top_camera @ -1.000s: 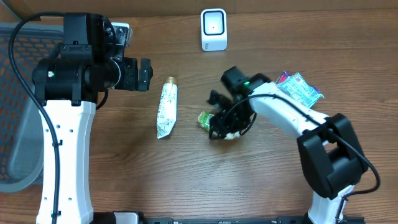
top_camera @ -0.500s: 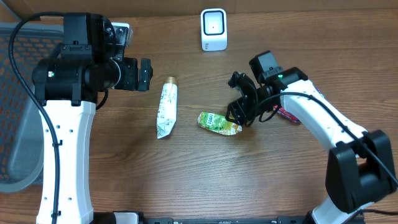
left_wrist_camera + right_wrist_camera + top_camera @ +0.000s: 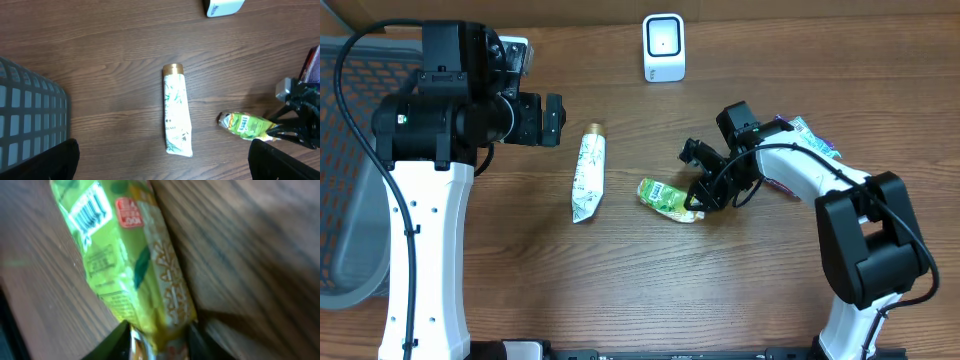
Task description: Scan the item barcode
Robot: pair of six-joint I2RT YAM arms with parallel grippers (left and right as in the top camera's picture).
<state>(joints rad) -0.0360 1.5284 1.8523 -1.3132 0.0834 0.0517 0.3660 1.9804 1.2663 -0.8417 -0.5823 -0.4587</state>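
Note:
A green snack packet [image 3: 668, 196] lies flat on the wooden table, its barcode facing up near the far end in the right wrist view [image 3: 92, 210]. My right gripper [image 3: 705, 195] is at the packet's right end, and its two fingers [image 3: 160, 340] press on that crimped end from both sides. The left wrist view shows the same packet [image 3: 247, 125] at lower right. My left gripper [image 3: 552, 120] hangs wide open high above the table [image 3: 167, 165], holding nothing. A white scanner [image 3: 663, 47] stands at the back.
A white tube with a gold cap [image 3: 588, 173] lies left of the packet, also under the left wrist camera [image 3: 176, 112]. Several colourful packets [image 3: 805, 140] lie at the right behind my right arm. A grey mesh basket [image 3: 345, 170] stands at the left edge.
My right gripper drew back to the right off the green packet, then came back to its right end with the jaws narrower. The left arm has not moved.

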